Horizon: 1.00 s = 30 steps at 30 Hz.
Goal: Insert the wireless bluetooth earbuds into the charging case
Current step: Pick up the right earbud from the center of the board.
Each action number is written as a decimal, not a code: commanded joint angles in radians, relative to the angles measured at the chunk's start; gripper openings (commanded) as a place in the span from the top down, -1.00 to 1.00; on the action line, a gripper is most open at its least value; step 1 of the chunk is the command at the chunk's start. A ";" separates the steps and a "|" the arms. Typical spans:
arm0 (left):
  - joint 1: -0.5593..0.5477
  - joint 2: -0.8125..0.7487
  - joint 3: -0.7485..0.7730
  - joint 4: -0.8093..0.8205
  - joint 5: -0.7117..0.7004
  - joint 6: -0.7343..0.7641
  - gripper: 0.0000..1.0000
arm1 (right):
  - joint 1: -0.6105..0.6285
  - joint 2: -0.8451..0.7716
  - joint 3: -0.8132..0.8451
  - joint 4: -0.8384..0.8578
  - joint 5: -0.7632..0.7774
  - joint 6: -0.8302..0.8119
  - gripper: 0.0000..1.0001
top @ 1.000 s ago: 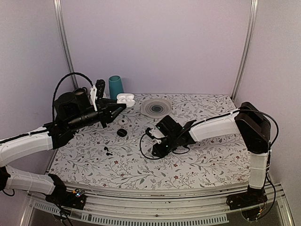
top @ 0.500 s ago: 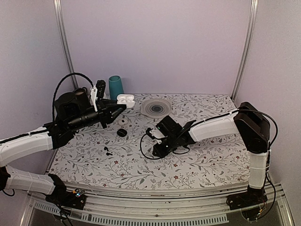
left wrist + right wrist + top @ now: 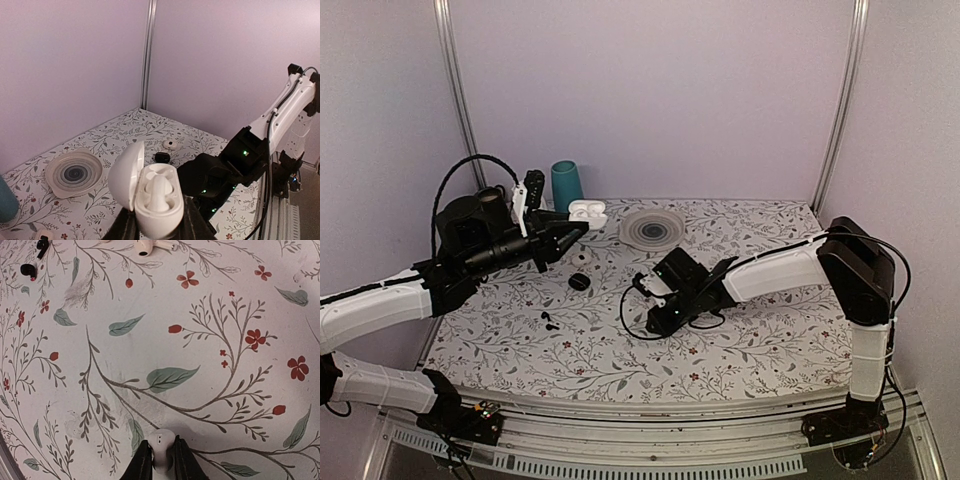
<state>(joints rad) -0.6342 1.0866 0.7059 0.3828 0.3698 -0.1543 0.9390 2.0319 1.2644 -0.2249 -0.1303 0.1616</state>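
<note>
My left gripper (image 3: 567, 231) is shut on an open white charging case (image 3: 587, 211) and holds it up above the back left of the table. In the left wrist view the case (image 3: 159, 195) has its lid up and no earbud inside. My right gripper (image 3: 648, 326) is low over the table's middle. In the right wrist view its fingers are part open around a white earbud (image 3: 161, 445) just above the floral cloth. Another white earbud (image 3: 145, 246) and black earbuds (image 3: 28, 269) lie further off on the cloth. A black earbud (image 3: 549, 320) lies at the left.
A closed black case (image 3: 579, 282) and a small white round case (image 3: 582, 257) lie below the left gripper. A teal cup (image 3: 566, 184) stands at the back left, and a clear ribbed disc (image 3: 652, 228) lies at the back centre. Walls close the sides.
My right gripper has shifted slightly right and towards the near edge. My left gripper and the case have stayed still.
</note>
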 commanded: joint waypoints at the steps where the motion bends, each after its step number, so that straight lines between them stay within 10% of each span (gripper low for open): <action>1: 0.014 -0.005 0.029 0.009 0.005 0.002 1.00 | -0.012 -0.043 -0.021 0.010 0.021 0.015 0.67; 30: 0.014 -0.004 0.032 0.008 0.009 0.003 1.00 | -0.028 -0.079 -0.037 0.028 0.025 0.036 0.55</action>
<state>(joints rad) -0.6342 1.0866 0.7063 0.3817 0.3725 -0.1543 0.9203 1.9965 1.2400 -0.2150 -0.1127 0.1867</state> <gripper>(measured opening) 0.232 0.223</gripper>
